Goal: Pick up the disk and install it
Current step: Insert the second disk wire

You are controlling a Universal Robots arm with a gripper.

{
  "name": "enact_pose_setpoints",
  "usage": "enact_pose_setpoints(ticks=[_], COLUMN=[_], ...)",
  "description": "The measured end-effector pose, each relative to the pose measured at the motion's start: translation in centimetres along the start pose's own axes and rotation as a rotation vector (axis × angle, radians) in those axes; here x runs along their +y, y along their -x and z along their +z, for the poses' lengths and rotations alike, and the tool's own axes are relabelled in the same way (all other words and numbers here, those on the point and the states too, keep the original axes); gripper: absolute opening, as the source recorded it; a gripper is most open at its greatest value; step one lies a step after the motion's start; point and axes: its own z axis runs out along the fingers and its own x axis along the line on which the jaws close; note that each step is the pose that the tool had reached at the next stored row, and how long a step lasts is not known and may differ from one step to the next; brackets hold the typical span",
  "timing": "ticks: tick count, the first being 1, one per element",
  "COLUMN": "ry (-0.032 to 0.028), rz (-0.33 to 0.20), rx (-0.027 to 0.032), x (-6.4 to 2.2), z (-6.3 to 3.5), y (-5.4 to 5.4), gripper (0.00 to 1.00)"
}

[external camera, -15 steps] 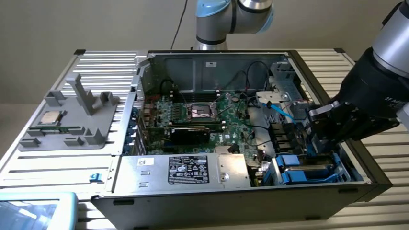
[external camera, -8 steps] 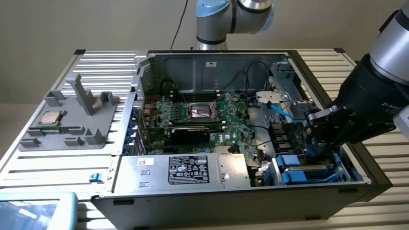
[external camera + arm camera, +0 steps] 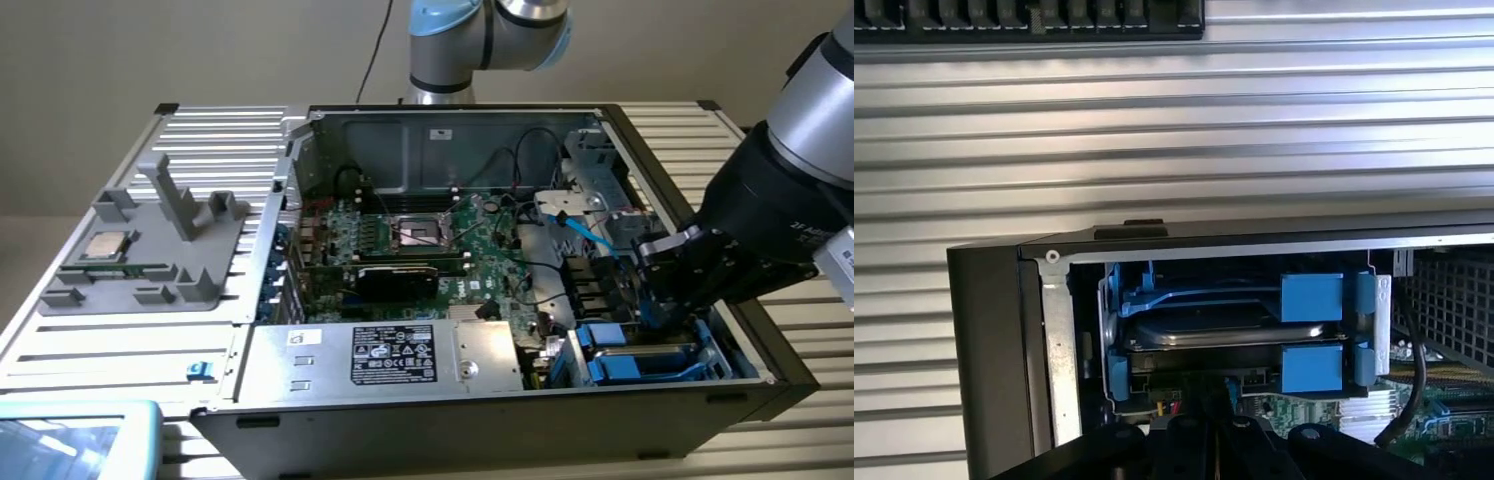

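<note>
The black gripper [image 3: 667,290] on the grey arm hangs inside the open computer case [image 3: 400,420], at the corner on the exterior view's right, its fingers clenched together with nothing seen between them; just below it the disk [image 3: 1224,328], a flat silver-grey metal drive in a blue plastic bracket [image 3: 1312,298], lies seated in the blue drive bay [image 3: 641,360]; beside the bay sits the big silver box with a black label [image 3: 394,355]; further in lies the green motherboard [image 3: 454,255]; beyond, on the slatted metal table [image 3: 80,340], a grey plastic fixture [image 3: 147,250] carries a small square silver chip [image 3: 107,245].
</note>
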Motion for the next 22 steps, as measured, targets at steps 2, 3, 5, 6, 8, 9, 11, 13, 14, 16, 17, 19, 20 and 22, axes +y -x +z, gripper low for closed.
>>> enact_pose_setpoints(ticks=[2, 3, 5, 6, 8, 9, 11, 13, 14, 16, 17, 19, 20, 22], ry=[-0.0001, -0.0002, -0.0009, -0.0009, 0.0005, 0.0012, 0.003, 0.0044, 0.0052, 0.0071, 0.0081, 0.0101, 0.0113, 0.0132], rz=[-0.001, -0.001, -0.001, -0.001, -0.001, -0.001, -0.001, -0.001, -0.001, -0.001, -0.001, -0.001, -0.001, -0.001], rx=[-0.0014, -0.0017, -0.0017, -0.0018, -0.0017, -0.0017, -0.0015, -0.0002, 0.0004, 0.0018, 0.0024, 0.0038, 0.0045, 0.0049], x=[0.0, 0.0, -0.01, -0.04, -0.11, -0.16, -0.37, -0.72, -0.89, -1.25, -1.42, -1.77, -1.94, -2.3], z=[0.06, 0.06, -0.1, -0.54, -1.48, -1.89, -2.61, -3.15, -3.34, -3.7, -3.85, -4.16, -4.3, -4.37], y=[0.0, 0.0, 0.0, 0.0, 0.0, 0.1, 0.1, 0.3, 0.3, 0.5, 0.5, 0.7, 0.7, 0.8], gripper=[0.11, 0.11, 0.11, 0.11, 0.11, 0.11, 0.11, 0.11, 0.11, 0.11, 0.11, 0.11, 0.11, 0.11])
